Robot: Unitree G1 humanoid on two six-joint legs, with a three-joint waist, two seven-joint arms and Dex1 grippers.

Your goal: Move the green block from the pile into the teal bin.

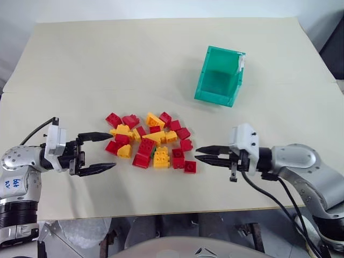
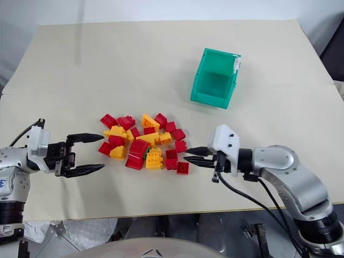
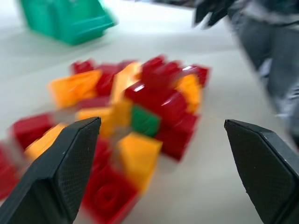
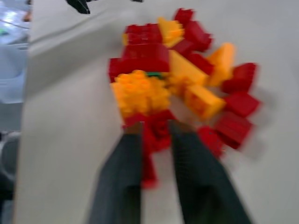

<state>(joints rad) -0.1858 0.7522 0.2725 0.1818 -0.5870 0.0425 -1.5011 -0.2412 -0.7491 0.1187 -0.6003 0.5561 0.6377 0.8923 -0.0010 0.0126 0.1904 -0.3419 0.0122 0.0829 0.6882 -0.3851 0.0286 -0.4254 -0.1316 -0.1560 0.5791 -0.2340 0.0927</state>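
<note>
Left wrist view shows the green block (image 3: pixel 145 121) wedged low in the middle of the pile (image 3: pixel 126 130), hemmed by red bricks on one side and yellow ones on the other, ahead of the left gripper (image 3: pixel 163 158) and between the lines of its two black fingers (image 3: pixel 65 168), clear of both. Spread wide, those fingers, gripping nothing. Seen from the head in the left eye view: left gripper (image 1: pixel 99 152) at the pile's left edge, pointing right, its tips just short of the nearest red bricks. Right gripper (image 1: pixel 207 154) on the opposite side, pointing left, fingers nearly together and empty, tips just beside the red brick (image 1: pixel 190 166) at the pile's near right corner. From the right wrist view, only a thin green sliver (image 4: pixel 155 73) visible under a red brick, beyond the yellow studded brick (image 4: pixel 140 91), well past the right fingers (image 4: pixel 119 177). Teal bin (image 1: pixel 220 76) farther back and to the right on the table (image 1: pixel 80 64), well apart from the pile, tilted, white tag at its far right corner.
</note>
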